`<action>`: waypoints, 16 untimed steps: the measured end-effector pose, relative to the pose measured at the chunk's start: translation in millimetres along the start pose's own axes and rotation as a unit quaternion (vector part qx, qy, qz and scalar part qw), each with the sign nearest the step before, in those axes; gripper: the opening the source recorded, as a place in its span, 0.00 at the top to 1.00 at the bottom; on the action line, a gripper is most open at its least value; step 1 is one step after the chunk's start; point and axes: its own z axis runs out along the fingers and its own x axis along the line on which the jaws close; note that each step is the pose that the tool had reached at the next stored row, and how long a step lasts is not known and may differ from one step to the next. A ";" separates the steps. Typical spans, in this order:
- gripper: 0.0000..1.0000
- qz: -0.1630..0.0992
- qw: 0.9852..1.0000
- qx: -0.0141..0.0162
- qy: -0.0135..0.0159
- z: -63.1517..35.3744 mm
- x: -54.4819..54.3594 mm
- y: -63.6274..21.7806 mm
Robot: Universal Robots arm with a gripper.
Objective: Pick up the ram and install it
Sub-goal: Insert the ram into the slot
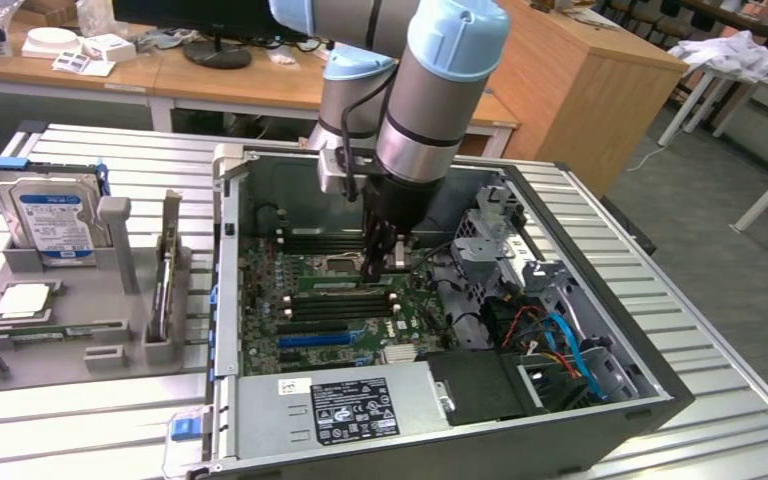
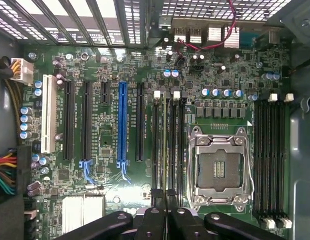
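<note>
My gripper (image 1: pixel 381 268) hangs deep inside the open computer case (image 1: pixel 228 300), and my fingers are drawn close together, clamped on the thin top edge of the ram (image 1: pixel 341 283). In the wrist view the gripper (image 2: pixel 166 198) sits over the ram (image 2: pixel 165 150), which shows edge-on as a pale line running along the memory slots (image 2: pixel 155 145) just beside the CPU socket (image 2: pixel 220 170). I cannot tell whether the stick is seated in a slot or just above one.

Room is tight. In the exterior view the drive cage (image 1: pixel 491 240) rises close on the exterior view's right of my wrist, and cables (image 1: pixel 558 345) lie below it. The case's wall stands well apart on the exterior view's left, with bare motherboard (image 1: pixel 284 300) between. The power supply (image 1: pixel 344 405) closes off the near edge.

Outside the case, a second green stick (image 1: pixel 57 330) stands on edge in the grey tray (image 1: pixel 77 362), well apart from me.
</note>
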 end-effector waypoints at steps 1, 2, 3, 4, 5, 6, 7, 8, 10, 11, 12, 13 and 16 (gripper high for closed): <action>0.88 0.000 1.000 0.000 0.000 0.9 0.0 -0.1; 0.88 0.000 1.000 0.000 0.000 1.7 0.1 -0.1; 0.88 0.000 1.000 0.000 0.000 2.4 0.1 -0.1; 0.88 0.000 1.000 0.000 0.000 3.1 0.1 -0.1; 0.88 0.000 1.000 0.000 0.000 3.8 0.2 -0.1; 0.88 0.000 1.000 0.000 0.000 4.4 0.2 -0.1; 0.88 0.000 1.000 0.000 0.000 5.0 0.3 -0.1; 0.88 0.000 1.000 0.000 0.000 5.6 0.3 -0.1; 0.88 0.000 1.000 0.000 0.000 6.9 0.4 -0.2; 0.88 0.000 1.000 0.001 0.000 7.6 0.4 -0.2; 0.88 0.000 1.000 0.001 0.000 8.2 0.4 -0.2; 0.88 0.000 1.000 0.001 -0.001 8.9 0.5 -0.2; 0.88 0.000 1.000 0.001 -0.001 10.4 0.6 -0.3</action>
